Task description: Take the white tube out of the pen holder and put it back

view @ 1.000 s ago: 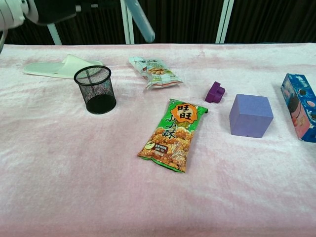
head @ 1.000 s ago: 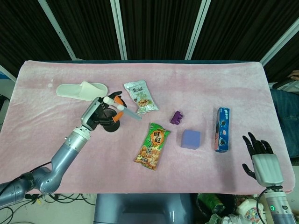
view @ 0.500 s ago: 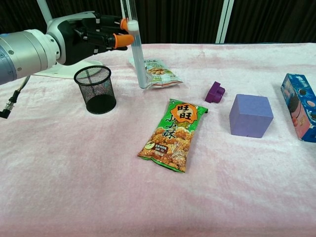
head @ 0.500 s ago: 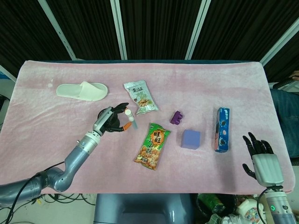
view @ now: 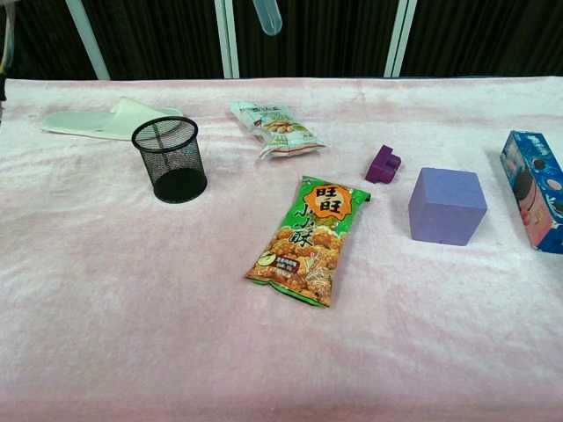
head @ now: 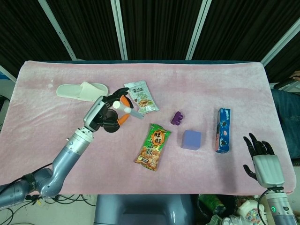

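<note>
- the white tube is gripped by the left hand, raised higher than half a second ago, above the black mesh pen holder.
- the right hand is unchanged, fingers spread, holding nothing, by the table edge.

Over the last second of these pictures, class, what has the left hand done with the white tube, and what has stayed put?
The left hand still holds the white tube. Half a second ago it had dipped low beside the pen holder, tube nearly upright; now it has lifted again, so the chest view shows only the tube's tip at the top edge. The pen holder remains empty. The right hand, snack bags, slipper and blocks have not moved.
</note>
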You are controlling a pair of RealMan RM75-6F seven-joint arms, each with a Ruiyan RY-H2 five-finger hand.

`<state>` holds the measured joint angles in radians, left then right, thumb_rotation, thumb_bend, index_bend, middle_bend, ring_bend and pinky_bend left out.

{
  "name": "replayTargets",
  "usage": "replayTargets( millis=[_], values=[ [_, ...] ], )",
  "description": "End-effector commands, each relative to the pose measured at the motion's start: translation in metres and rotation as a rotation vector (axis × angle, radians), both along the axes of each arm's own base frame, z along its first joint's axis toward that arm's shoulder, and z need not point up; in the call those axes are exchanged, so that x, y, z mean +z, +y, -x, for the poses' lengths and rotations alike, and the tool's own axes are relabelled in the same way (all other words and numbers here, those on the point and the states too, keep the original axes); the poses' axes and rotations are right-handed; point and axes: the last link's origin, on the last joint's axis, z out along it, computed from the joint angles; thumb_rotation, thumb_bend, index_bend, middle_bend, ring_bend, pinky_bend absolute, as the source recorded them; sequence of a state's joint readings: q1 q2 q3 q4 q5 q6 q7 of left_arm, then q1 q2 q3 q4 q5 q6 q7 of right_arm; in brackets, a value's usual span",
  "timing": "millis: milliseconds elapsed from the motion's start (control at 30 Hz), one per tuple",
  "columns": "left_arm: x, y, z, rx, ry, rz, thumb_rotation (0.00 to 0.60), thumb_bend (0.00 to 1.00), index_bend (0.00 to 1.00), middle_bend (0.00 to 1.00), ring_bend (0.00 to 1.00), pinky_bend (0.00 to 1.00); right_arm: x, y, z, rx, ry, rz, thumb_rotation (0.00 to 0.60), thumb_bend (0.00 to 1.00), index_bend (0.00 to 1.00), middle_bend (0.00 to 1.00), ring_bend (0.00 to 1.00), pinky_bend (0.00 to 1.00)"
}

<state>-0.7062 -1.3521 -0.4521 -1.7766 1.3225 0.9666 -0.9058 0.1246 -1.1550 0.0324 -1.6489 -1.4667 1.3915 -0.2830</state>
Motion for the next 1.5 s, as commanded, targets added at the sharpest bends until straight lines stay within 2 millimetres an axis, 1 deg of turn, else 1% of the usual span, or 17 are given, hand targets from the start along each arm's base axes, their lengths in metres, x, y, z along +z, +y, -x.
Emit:
replayTargets(
  millis=[33, 233, 333, 433, 533, 633, 767, 833, 900, 1000, 1100, 1133, 1167, 1300, 1400, 1500],
  values=[
    [0.009, 0.001, 0.007, 0.011, -0.018, -0.007, 0.6, 0.47, 0.68, 0.45, 0.06, 0.11, 0.0, 0.0, 0.0, 0.001, 0.001, 0.0, 0.6, 0.16, 0.01, 0.03, 0.18, 0.16],
    [-0.017, 0.007, 0.03, 0.062, 0.05, 0.051, 0.6, 0.47, 0.68, 0.45, 0.06, 0.11, 0.0, 0.0, 0.0, -0.001, 0.001, 0.003, 0.6, 0.16, 0.01, 0.03, 0.18, 0.16],
    [-0.036, 0.01, 0.043, 0.1, 0.089, 0.097, 0.6, 0.47, 0.68, 0.45, 0.06, 0.11, 0.0, -0.001, 0.0, -0.001, 0.001, 0.004, 0.6, 0.16, 0.01, 0.03, 0.18, 0.16],
    [-0.051, 0.012, 0.049, 0.112, 0.118, 0.122, 0.6, 0.47, 0.68, 0.45, 0.06, 0.11, 0.0, -0.001, 0.0, 0.0, 0.001, 0.004, 0.6, 0.16, 0.01, 0.03, 0.18, 0.16],
    [-0.066, 0.011, 0.053, 0.1, 0.19, 0.132, 0.6, 0.47, 0.68, 0.45, 0.06, 0.11, 0.001, -0.001, 0.0, 0.0, -0.001, 0.005, 0.6, 0.16, 0.01, 0.03, 0.18, 0.16],
    [-0.072, 0.01, 0.052, 0.076, 0.25, 0.113, 0.6, 0.47, 0.68, 0.45, 0.06, 0.11, 0.001, 0.0, 0.0, 0.001, -0.002, 0.006, 0.6, 0.16, 0.01, 0.03, 0.18, 0.16],
    [-0.064, 0.009, 0.042, -0.004, 0.348, -0.034, 0.6, 0.47, 0.68, 0.45, 0.06, 0.11, 0.001, 0.0, 0.0, 0.002, -0.001, 0.004, 0.6, 0.16, 0.01, 0.03, 0.18, 0.16],
    [-0.057, 0.006, 0.034, -0.023, 0.342, -0.089, 0.6, 0.47, 0.68, 0.46, 0.06, 0.11, 0.0, 0.0, 0.0, 0.003, -0.001, 0.003, 0.6, 0.16, 0.01, 0.03, 0.18, 0.16],
    [-0.048, 0.004, 0.026, -0.02, 0.289, -0.088, 0.6, 0.47, 0.68, 0.46, 0.06, 0.12, 0.0, 0.0, 0.0, 0.005, 0.0, 0.002, 0.6, 0.16, 0.01, 0.03, 0.18, 0.16],
    [-0.034, 0.0, 0.018, 0.007, 0.175, -0.029, 0.6, 0.47, 0.68, 0.46, 0.06, 0.12, 0.0, 0.0, 0.0, 0.006, 0.001, 0.003, 0.6, 0.16, 0.01, 0.03, 0.18, 0.16],
    [-0.027, -0.001, 0.016, 0.027, 0.104, 0.025, 0.6, 0.47, 0.68, 0.46, 0.06, 0.13, 0.0, 0.0, 0.0, 0.006, 0.002, 0.003, 0.6, 0.16, 0.01, 0.03, 0.18, 0.16],
    [-0.022, -0.002, 0.014, 0.047, 0.039, 0.07, 0.6, 0.47, 0.69, 0.46, 0.06, 0.13, 0.0, 0.0, 0.0, 0.005, 0.003, 0.003, 0.6, 0.16, 0.01, 0.03, 0.18, 0.16],
    [-0.012, -0.004, 0.012, 0.083, -0.088, 0.166, 0.6, 0.48, 0.69, 0.46, 0.06, 0.13, 0.0, 0.0, 0.0, 0.006, 0.004, 0.003, 0.6, 0.16, 0.01, 0.03, 0.18, 0.16],
    [0.005, -0.002, 0.015, 0.117, -0.293, 0.364, 0.6, 0.48, 0.68, 0.46, 0.06, 0.17, 0.0, 0.0, 0.0, 0.004, 0.005, 0.003, 0.6, 0.16, 0.01, 0.03, 0.18, 0.16],
    [0.006, 0.004, 0.027, 0.114, -0.325, 0.433, 0.6, 0.48, 0.68, 0.46, 0.06, 0.19, 0.0, 0.0, 0.0, 0.004, 0.006, 0.004, 0.6, 0.16, 0.01, 0.03, 0.18, 0.16],
    [0.0, 0.009, 0.04, 0.099, -0.258, 0.428, 0.6, 0.48, 0.68, 0.47, 0.06, 0.19, 0.0, 0.0, 0.0, 0.002, 0.007, 0.004, 0.6, 0.16, 0.01, 0.03, 0.18, 0.16]
  ],
)
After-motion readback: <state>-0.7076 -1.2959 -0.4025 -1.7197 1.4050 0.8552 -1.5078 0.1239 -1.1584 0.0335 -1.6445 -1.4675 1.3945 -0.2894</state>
